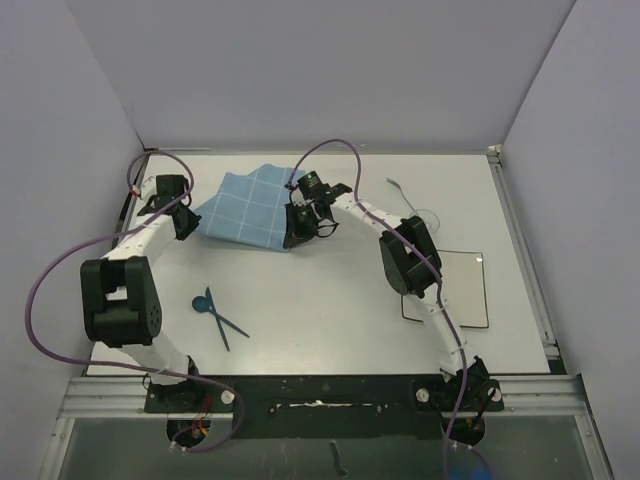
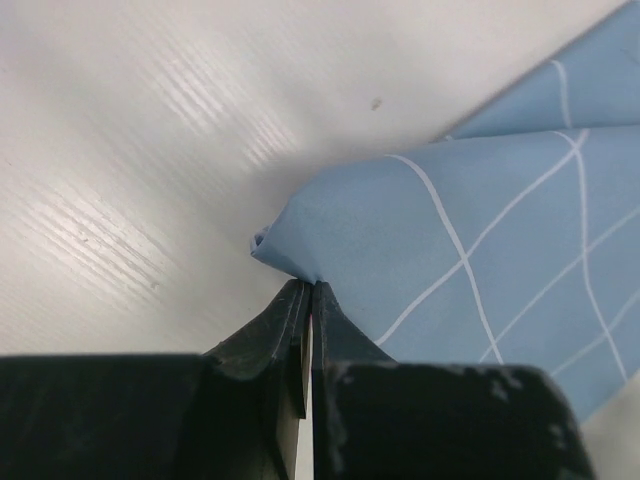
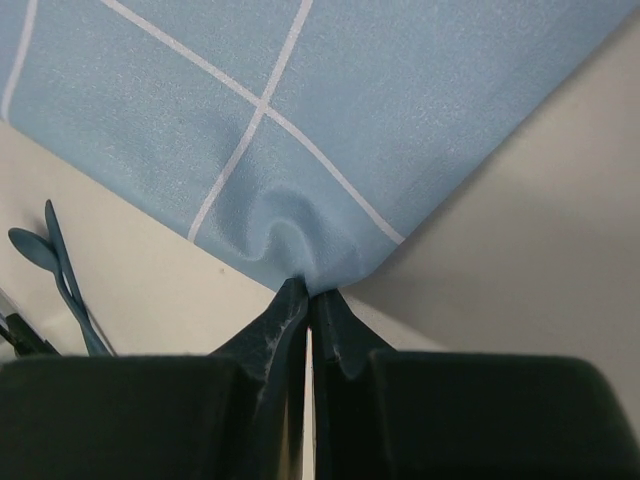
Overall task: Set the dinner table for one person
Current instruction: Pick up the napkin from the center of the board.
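A blue cloth mat (image 1: 248, 205) with a white grid lies at the back left of the white dinner table (image 1: 320, 320). My left gripper (image 1: 190, 218) is shut on the mat's left corner, and in the left wrist view the jaws (image 2: 308, 286) pinch the cloth (image 2: 470, 240) at its tip. My right gripper (image 1: 294, 237) is shut on the mat's near right corner. The right wrist view shows its fingertips (image 3: 310, 292) closed on puckered cloth (image 3: 300, 120).
A blue spoon (image 1: 207, 304) and a second blue utensil (image 1: 230, 324) lie crossed at the near left, and they also show in the right wrist view (image 3: 45, 255). A clear utensil (image 1: 402, 192) lies at the back right. A dark-outlined rectangle (image 1: 470, 290) sits on the right.
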`<action>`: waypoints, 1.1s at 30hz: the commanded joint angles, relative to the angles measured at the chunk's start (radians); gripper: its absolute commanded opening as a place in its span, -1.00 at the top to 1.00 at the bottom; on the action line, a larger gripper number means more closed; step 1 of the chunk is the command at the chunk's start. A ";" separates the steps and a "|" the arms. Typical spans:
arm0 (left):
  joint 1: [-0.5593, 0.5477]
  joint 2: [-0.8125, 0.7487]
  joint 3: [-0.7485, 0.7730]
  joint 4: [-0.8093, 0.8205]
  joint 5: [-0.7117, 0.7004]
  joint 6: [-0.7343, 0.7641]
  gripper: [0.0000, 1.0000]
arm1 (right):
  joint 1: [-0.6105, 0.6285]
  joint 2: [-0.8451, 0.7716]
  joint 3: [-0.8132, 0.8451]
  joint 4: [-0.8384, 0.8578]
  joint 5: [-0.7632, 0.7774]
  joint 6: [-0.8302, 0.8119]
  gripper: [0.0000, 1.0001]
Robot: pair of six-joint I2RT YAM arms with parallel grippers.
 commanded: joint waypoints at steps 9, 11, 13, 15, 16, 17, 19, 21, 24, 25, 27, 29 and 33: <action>-0.070 -0.283 0.036 -0.066 -0.030 0.099 1.00 | -0.008 -0.338 -0.028 -0.148 0.170 -0.093 1.00; -0.082 -0.312 0.036 -0.083 -0.032 0.110 1.00 | -0.010 -0.382 -0.034 -0.168 0.193 -0.102 1.00; -0.095 -0.348 0.031 -0.098 -0.034 0.120 1.00 | -0.010 -0.424 -0.035 -0.190 0.217 -0.111 1.00; -0.109 -0.386 0.029 -0.113 -0.040 0.129 1.00 | -0.011 -0.460 -0.033 -0.212 0.240 -0.117 1.00; -0.118 -0.406 0.028 -0.123 -0.045 0.136 1.00 | -0.011 -0.478 -0.035 -0.221 0.250 -0.117 1.00; -0.125 -0.426 0.030 -0.135 -0.051 0.142 1.00 | -0.011 -0.494 -0.034 -0.232 0.262 -0.117 1.00; -0.138 -0.467 0.037 -0.160 -0.062 0.156 1.00 | -0.011 -0.528 -0.035 -0.252 0.279 -0.116 1.00; -0.150 -0.511 0.054 -0.194 -0.072 0.171 1.00 | -0.008 -0.565 -0.039 -0.264 0.291 -0.116 1.00; -0.164 -0.585 0.085 -0.252 -0.085 0.187 1.00 | 0.001 -0.609 -0.028 -0.302 0.312 -0.119 1.00; -0.167 -0.614 0.095 -0.267 -0.085 0.193 1.00 | 0.006 -0.626 -0.023 -0.314 0.322 -0.121 1.00; -0.171 -0.665 0.124 -0.304 -0.082 0.203 1.00 | 0.019 -0.659 -0.014 -0.336 0.339 -0.126 1.00; -0.174 -0.711 0.156 -0.344 -0.077 0.211 1.00 | 0.027 -0.691 -0.001 -0.362 0.360 -0.133 1.00; -0.176 -0.798 0.209 -0.409 -0.046 0.222 1.00 | 0.036 -0.761 0.038 -0.417 0.406 -0.144 1.00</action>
